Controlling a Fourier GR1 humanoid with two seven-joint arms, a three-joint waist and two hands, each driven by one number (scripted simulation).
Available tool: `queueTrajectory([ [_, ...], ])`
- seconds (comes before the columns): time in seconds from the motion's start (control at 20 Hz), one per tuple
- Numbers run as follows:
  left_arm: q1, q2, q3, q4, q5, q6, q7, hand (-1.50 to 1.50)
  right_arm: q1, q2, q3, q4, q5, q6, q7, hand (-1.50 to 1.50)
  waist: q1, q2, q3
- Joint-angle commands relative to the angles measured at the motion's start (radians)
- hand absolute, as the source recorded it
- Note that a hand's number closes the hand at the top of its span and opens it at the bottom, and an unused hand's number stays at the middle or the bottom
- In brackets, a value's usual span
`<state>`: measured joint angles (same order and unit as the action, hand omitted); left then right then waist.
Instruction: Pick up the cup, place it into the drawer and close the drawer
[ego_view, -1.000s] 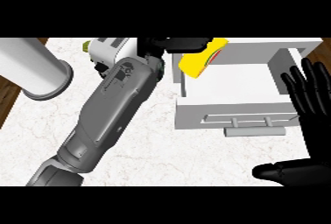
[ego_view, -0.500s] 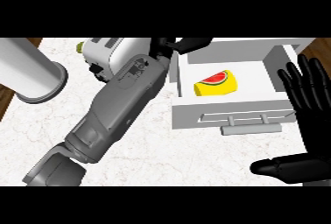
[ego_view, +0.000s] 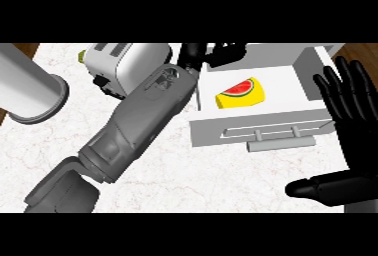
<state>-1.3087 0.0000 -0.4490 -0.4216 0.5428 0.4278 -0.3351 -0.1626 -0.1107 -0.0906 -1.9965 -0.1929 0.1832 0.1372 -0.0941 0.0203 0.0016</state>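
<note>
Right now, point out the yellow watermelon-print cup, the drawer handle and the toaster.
yellow watermelon-print cup (ego_view: 240, 94), head view, on its printed side, lying inside the open drawer.
drawer handle (ego_view: 280, 145), head view, middle of the grey bar on the drawer front.
toaster (ego_view: 125, 62), head view, on its white top near the slots.

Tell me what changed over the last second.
The left hand let go of the yellow cup, which now lies on its side in the open drawer, and drew back toward the drawer's far left corner, fingers curled and empty. The left forearm swung left, uncovering the toaster. The right hand stayed open by the drawer's right side, and the grey cylinder stayed put.
</note>
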Motion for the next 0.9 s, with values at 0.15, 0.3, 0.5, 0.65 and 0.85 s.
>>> queueTrajectory([
  [0.15,-0.005,0.000,-0.152,0.006,0.014,0.088,0.063,-1.50,0.019,0.018,0.021,-0.030,-0.013,-0.003,0.019,-1.50,-0.024,-0.001,0.001],
  [0.3,-0.032,0.000,-0.140,0.030,0.038,0.071,0.037,-1.50,-0.011,0.022,0.036,0.034,0.000,0.025,-0.049,-1.50,-0.031,0.011,0.001],
  [0.5,-0.003,0.000,-0.131,0.005,0.096,0.055,-0.024,-1.50,0.022,0.032,0.038,0.004,-0.019,0.027,-0.042,-1.50,-0.031,0.009,0.000],
  [0.65,-0.019,0.000,-0.076,-0.013,0.152,0.009,-0.075,-1.50,-0.025,0.018,-0.014,-0.001,-0.090,0.013,0.009,-1.50,-0.006,0.004,-0.001],
  [0.85,0.005,0.000,-0.058,-0.074,0.205,-0.014,-0.134,-1.50,0.052,0.020,0.028,-0.096,-0.111,0.027,0.066,-1.50,0.023,-0.010,-0.001],
])
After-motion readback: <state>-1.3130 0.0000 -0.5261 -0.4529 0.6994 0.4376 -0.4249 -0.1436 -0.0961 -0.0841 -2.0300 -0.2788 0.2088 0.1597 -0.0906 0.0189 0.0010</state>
